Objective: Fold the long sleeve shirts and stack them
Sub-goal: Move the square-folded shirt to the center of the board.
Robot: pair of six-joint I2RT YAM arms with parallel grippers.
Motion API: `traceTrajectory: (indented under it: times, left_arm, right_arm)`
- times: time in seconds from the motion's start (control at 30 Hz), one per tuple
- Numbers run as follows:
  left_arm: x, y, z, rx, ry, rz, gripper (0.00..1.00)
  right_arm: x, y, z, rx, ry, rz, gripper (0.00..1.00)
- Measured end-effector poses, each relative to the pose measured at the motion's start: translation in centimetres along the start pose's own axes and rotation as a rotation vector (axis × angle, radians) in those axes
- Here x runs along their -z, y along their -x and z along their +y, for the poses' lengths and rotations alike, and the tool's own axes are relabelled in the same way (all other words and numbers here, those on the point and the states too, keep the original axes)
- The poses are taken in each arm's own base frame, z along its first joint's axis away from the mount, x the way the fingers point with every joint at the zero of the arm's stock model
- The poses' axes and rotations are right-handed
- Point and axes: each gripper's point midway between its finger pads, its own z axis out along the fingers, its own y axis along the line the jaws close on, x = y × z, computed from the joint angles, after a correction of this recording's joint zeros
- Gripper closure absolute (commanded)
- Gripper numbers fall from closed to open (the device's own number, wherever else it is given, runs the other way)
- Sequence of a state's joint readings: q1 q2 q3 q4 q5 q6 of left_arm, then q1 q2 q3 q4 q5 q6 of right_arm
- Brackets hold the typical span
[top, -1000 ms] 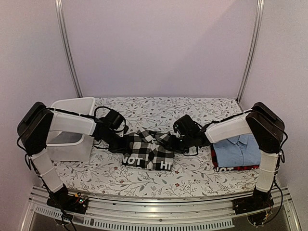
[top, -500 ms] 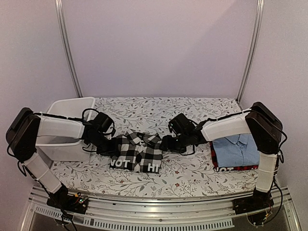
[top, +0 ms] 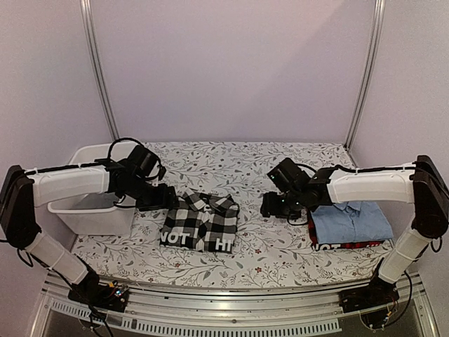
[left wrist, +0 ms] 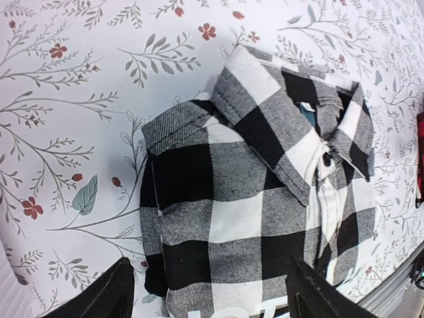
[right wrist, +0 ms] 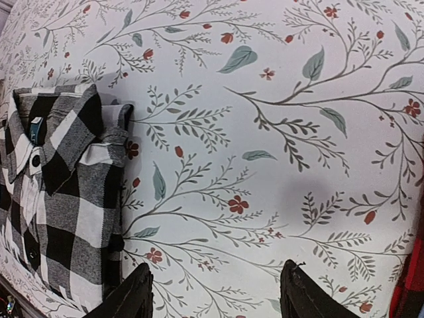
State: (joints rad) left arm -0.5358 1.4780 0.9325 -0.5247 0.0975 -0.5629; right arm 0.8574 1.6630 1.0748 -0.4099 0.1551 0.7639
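Both arms have drawn back from the checked shirt, which lies folded on the counter. The left fingers sit just left of it, the right fingers to its right, and the blue shirt beyond them. Left wrist view: fingers spread open above the shirt. Right wrist view: fingers open over bare counter beside the shirt.

White capitals are running along the black band at the near edge of the checked shirt: "HI" is showing at its right end, and three creased letters left of it are reading roughly as "NOT". On the right, white lettering is showing on the red-and-black shirt, too small to read.
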Motion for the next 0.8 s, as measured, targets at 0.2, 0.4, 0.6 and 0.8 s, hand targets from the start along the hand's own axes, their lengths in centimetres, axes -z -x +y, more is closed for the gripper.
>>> traceTrajectory:
  times: [0.2, 0.4, 0.6, 0.8]
  left_arm:
    - [2.2, 1.6, -2.3, -0.069, -0.054, -0.052, 0.01]
    - [3.9, 3.4, -4.3, -0.128, -0.106, -0.091, 0.0]
    - [5.1, 4.6, -5.7, -0.176, -0.145, -0.125, 0.0]
    - [5.7, 5.1, -6.3, -0.206, -0.164, -0.135, 0.0]
  right_arm:
    - [2.1, -0.8, -3.6, -0.026, -0.149, 0.005, 0.37]
    - [3.8, -2.2, -7.1, -0.065, -0.292, 0.029, 0.42]
    - [4.2, -3.8, -9.6, -0.087, -0.385, 0.066, 0.48]
    - [3.7, -3.4, -10.8, -0.112, -0.424, 0.062, 0.55]
